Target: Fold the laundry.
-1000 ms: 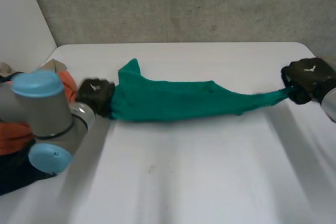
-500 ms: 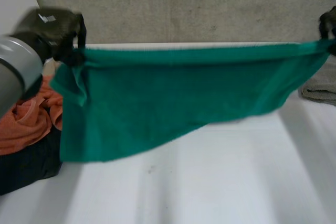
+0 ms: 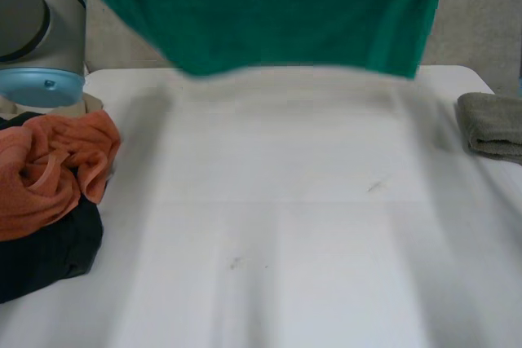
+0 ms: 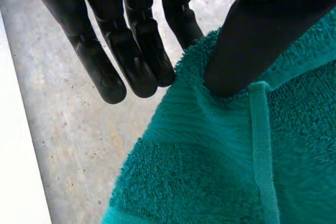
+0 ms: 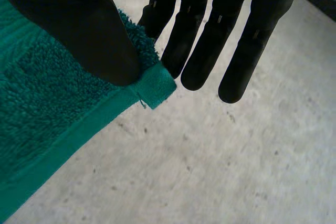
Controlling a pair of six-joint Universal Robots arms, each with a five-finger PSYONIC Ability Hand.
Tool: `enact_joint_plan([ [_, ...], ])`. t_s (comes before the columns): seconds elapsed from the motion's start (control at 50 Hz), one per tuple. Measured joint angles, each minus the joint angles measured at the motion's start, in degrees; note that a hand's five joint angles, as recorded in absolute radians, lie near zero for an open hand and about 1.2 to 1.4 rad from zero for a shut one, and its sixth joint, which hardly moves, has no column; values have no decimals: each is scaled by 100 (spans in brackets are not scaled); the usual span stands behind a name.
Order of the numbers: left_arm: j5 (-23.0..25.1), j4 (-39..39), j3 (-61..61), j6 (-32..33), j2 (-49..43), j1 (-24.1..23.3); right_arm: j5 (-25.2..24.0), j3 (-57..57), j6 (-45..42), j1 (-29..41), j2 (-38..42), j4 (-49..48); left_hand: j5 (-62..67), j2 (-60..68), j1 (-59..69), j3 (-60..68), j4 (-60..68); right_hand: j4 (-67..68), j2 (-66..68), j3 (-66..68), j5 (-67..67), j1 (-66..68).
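Above the table's far edge: towel, green terry, hanging spread in the air, with its lower hem clear of the table and a concrete wall behind it.

Left hand: fingers straight and close together, thumb pressed onto the towel's edge just beside a hemmed border. The cloth is pinched between the thumb and the nearest finger.

Right hand: fingers straight, thumb set down on the towel's hemmed corner. The corner is nipped against the nearest finger and its tip pokes out past the thumb. The other fingers stand free of the cloth.

Left arm: grey joint with a light-blue cap, raised over the table's left end.

Orange cloth: crumpled, at the table's left edge, lying on top of a dark cloth.

Grey cloth: folded, flat on the table at its right edge, well apart from the pile.
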Motion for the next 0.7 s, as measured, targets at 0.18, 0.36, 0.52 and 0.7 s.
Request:
enact_joint_plan([
  [0.18,115,-653,-1480,212,442,87,-649,659,-88,-180,-188,1113,0,15,0,5,0,0,0,0,3,0],
  [0.36,421,-499,-3249,345,203,77,-1341,2122,-757,-294,2,1972,0,22,0,9,0,1,0,1,3,0],
  [0.52,429,367,-4179,854,-570,32,-1344,2868,-1841,-391,595,2325,-1838,-2201,-2312,-2143,-2223,1,0,1,6,0],
  [0.7,191,913,-4622,1261,-270,-75,-1185,2973,-1961,-480,705,2601,-4861,-5136,-5000,-5099,-5183,1,0,1,3,0],
])
